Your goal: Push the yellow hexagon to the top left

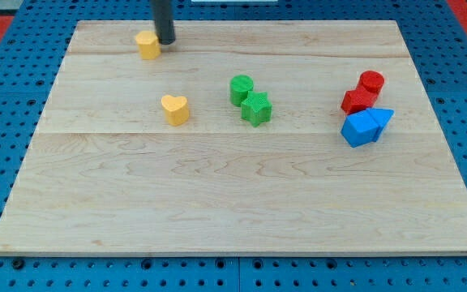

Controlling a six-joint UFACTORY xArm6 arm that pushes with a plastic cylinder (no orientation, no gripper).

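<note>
The rod [163,20] is cut off by the view's top edge.

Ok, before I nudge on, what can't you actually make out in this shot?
- Rod above my tip: cut off by the view's top edge.
- Contact between my tip and the yellow hexagon: too close to tell.
- Blue blocks: pressed together; the back one's shape is partly hidden by the front one.

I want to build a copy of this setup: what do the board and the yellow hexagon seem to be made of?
The board looks like pale unpainted wood: visible grain and seams between planks, matte finish. The yellow hexagon, just left of my tip, looks like moulded or printed plastic: uniform saturated colour, slightly rough matte faces. Which of the two cannot be told.
</note>
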